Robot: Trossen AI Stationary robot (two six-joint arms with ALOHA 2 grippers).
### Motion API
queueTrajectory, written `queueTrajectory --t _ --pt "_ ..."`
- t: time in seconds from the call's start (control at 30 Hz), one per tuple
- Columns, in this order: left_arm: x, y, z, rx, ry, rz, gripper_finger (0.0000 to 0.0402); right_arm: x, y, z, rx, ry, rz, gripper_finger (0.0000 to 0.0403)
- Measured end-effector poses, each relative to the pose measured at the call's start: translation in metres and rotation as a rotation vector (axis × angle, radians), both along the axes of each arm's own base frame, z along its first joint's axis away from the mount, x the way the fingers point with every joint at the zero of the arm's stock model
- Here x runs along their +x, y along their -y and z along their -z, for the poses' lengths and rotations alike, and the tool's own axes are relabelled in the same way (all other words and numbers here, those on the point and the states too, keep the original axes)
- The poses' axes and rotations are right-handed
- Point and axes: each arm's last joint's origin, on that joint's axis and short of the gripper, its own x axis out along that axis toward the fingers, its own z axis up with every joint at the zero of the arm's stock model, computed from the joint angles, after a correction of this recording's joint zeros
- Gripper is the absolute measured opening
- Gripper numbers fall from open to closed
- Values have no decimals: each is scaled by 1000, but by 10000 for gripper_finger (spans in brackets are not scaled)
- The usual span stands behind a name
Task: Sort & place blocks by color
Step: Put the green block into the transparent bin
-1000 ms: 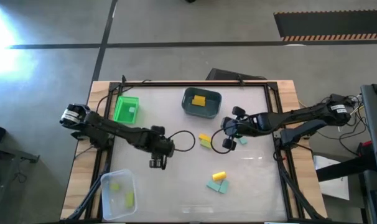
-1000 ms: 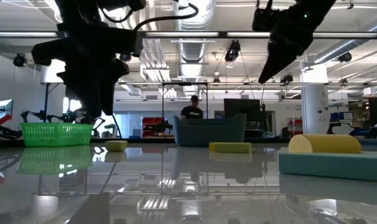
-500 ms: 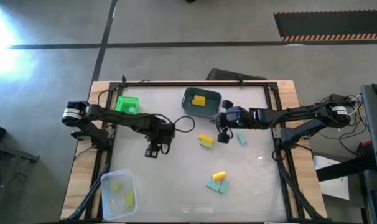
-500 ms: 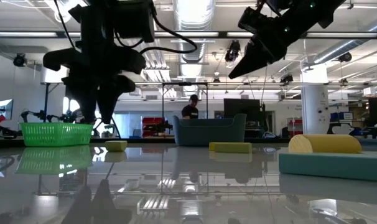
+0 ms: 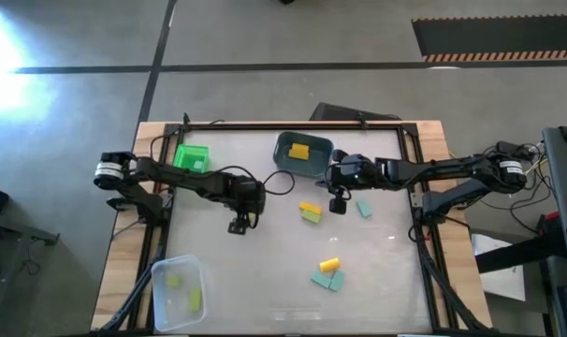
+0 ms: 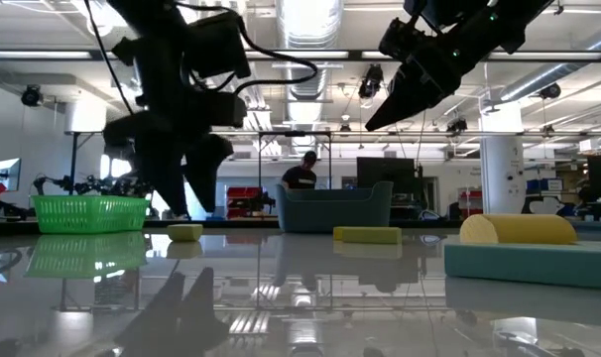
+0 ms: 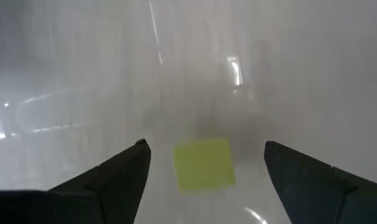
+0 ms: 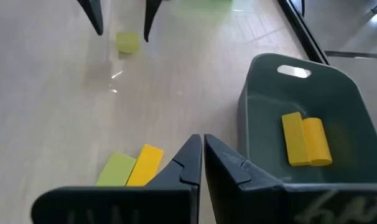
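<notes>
Left wrist view shows my left gripper (image 7: 204, 165) spread wide and empty above a lime block (image 7: 203, 163) on the table (image 5: 265, 281). My right gripper (image 8: 203, 155), pinched closed on nothing, hangs beside the grey bin (image 8: 338, 186) holding yellow blocks (image 8: 307, 139). I judge sorting partly done; several blocks remain loose.

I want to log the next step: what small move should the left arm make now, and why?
Probably lower straight down. The left pincer is open, with the small lime block on the table lying centred between its fingers but untouched. Dropping lower would let it close on the block. The right pincer is shut and empty near the grey bin.
</notes>
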Motion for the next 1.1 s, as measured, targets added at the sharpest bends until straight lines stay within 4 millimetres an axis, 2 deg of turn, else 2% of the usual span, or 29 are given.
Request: queueTrajectory --t 0.2,0.3,0.4,0.53,0.73,1.1 --pt "-4 -1 20 -9 53 -38 297 0 0 1 1 -5 0 9" --pt "-1 -2 24 -15 128 -55 296 0 0 1 1 -4 0 9" --pt "-6 -1 31 -31 118 -91 283 0 0 1 8 -2 5 9" --pt "-11 -1 37 -25 110 -104 238 0 0 1 13 1 10 9" --pt "-14 0 42 -29 130 -92 144 1 0 1 17 9 23 9" --pt "-11 1 38 33 161 -112 141 1 0 4 70 26 62 9"
